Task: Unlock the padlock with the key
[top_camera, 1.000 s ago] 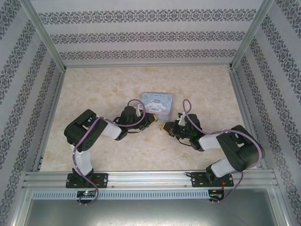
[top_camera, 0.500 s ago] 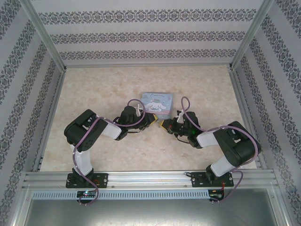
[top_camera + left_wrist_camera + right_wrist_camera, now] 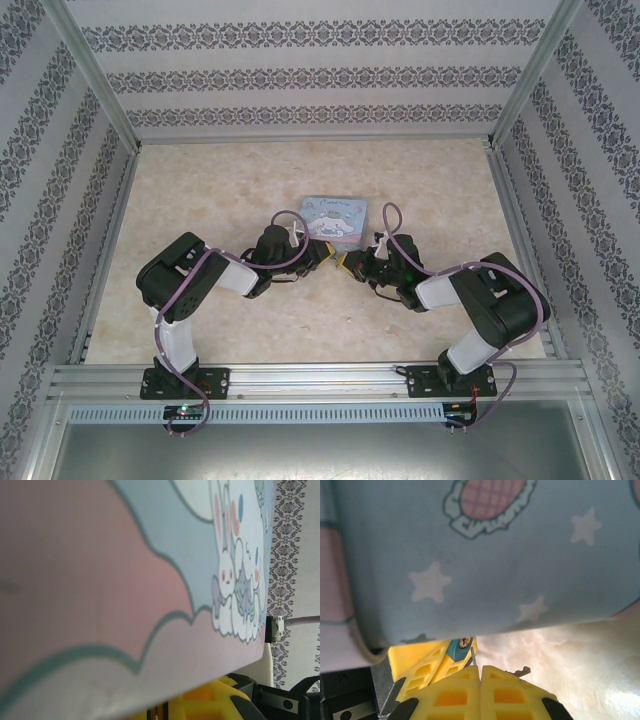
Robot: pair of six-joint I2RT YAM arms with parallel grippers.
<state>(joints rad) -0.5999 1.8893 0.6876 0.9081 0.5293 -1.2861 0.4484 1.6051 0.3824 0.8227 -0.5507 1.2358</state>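
Misalignment risk in the right wrist view: thin key (image 3: 473, 657) poking up at bottom centre, tip just below the keyhole (image 3: 464, 641) and seemingly a shade to its right, liable to skate off the padlock (image 3: 454, 650) or twist in the grip if pushed. Nearest, right claw (image 3: 480, 676) pressed fully shut on the key; just past it, lower left, left claw (image 3: 444, 656) clamped on the padlock. Beyond, across the top, cartoon tin (image 3: 495, 555).
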